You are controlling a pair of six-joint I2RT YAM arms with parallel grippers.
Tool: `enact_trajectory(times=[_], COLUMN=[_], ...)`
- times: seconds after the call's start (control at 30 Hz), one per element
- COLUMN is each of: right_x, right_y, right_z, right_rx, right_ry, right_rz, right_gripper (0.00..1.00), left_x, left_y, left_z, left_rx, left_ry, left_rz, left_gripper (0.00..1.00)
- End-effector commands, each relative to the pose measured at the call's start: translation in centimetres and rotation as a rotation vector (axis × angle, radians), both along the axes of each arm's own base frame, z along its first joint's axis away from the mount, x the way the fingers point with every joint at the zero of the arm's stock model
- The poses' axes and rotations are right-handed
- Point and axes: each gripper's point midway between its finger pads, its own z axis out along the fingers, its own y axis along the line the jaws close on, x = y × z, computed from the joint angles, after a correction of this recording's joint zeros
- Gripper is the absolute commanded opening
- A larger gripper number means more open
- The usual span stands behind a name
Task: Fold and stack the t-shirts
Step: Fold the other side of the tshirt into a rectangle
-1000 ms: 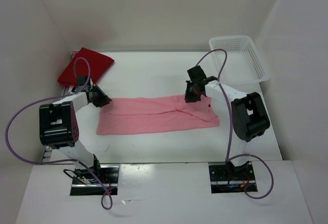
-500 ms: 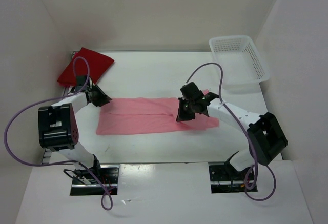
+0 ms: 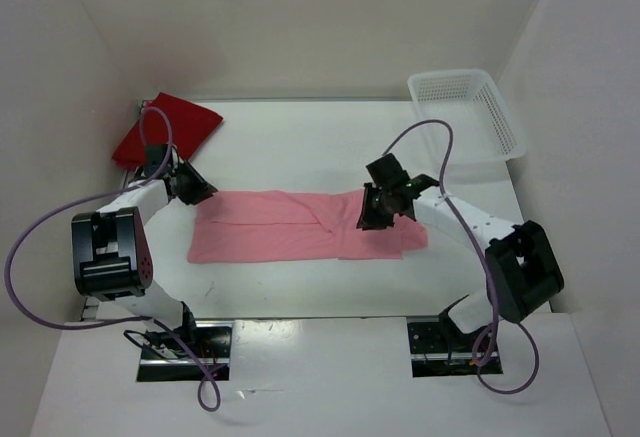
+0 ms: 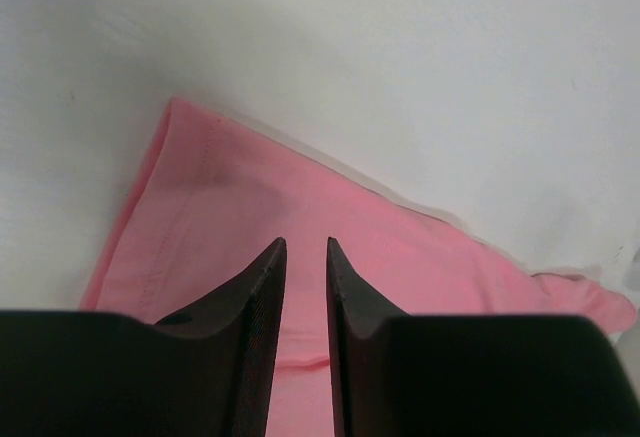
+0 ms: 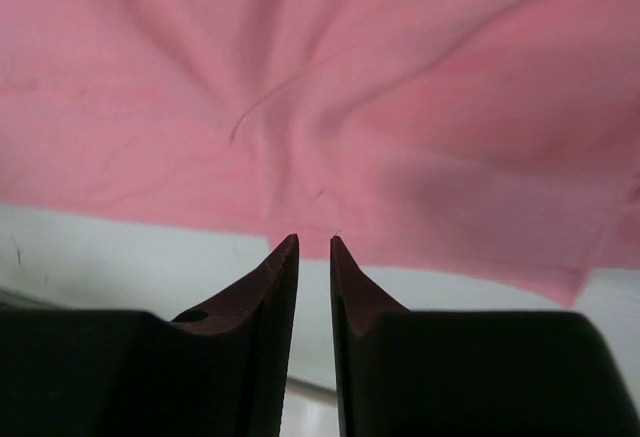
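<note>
Light pink shirt [image 3: 270, 227] lies flat mid-counter [image 3: 300, 147] as a long band, its right end doubled over and creased. Right gripper [image 3: 370, 219] sits low over that right end, jaws parted by a slim gap with no cloth in them. Left gripper [image 3: 205, 195] is at the shirt's far-left corner, jaws likewise slightly apart and empty. Dark red shirt [image 3: 165, 129] sits folded beyond that corner, white basket [image 3: 500, 122] far right. Risk: fingertips may snag the loose flap on lift-off and undo the fold. Unpinned corner may slide.
</note>
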Motion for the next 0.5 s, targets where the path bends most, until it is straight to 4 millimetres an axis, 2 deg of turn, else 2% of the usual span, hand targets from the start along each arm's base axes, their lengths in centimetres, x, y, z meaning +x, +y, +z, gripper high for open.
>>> enact_trajectory(times=[0.0, 0.03, 0.1, 0.13, 0.17, 0.23, 0.27, 0.37, 0.4, 0.43, 0.47], right_x=[4.6, 5.8, 8.2, 9.4, 10.6, 11.7, 12.5, 13.6, 14.0, 13.9, 14.1], right_y=[-4.0, -6.4, -8.5, -10.6, -11.2, -13.2, -13.3, -14.7, -14.4, -14.1, -13.9], right_z=[1.2, 1.2, 1.4, 1.5, 2.0, 0.9, 1.2, 0.1, 0.4, -0.4, -0.5], right_rx=[-0.081, -0.088, -0.084, -0.096, -0.094, -0.123, -0.107, -0.097, -0.08, -0.072, -0.063], right_ry=[-0.115, -0.114, -0.153, -0.164, -0.19, -0.165, -0.167, -0.153, -0.173, -0.146, -0.144], right_rz=[-0.117, -0.174, -0.236, -0.281, -0.295, -0.323, -0.329, -0.356, -0.35, -0.34, -0.334], right_gripper=[0.23, 0.22, 0.23, 0.28, 0.34, 0.34, 0.34, 0.42, 0.45, 0.47, 0.47], left_x=[0.1, 0.3, 0.2, 0.2, 0.2, 0.2, 0.2, 0.3, 0.3, 0.3, 0.5], left_y=[-0.2, -0.2, -0.4, -0.4, -0.4, -0.5, -0.5, -0.4, -0.4, -0.4, -0.4], left_z=[1.6, 1.7, 1.5, 1.5, 1.5, 1.6, 1.6, 1.4, 1.4, 1.4, 1.5], left_rx=[-0.007, -0.005, -0.014, -0.014, -0.014, -0.02, -0.02, -0.02, -0.02, -0.02, -0.019], left_ry=[-0.053, -0.063, -0.063, -0.063, -0.063, -0.062, -0.062, -0.062, -0.062, -0.062, -0.071], left_rz=[-0.026, -0.027, -0.034, -0.034, -0.034, -0.028, -0.028, -0.028, -0.028, -0.028, -0.028], left_gripper=[0.3, 0.3, 0.3, 0.3, 0.3, 0.3, 0.3, 0.3, 0.3, 0.3, 0.3])
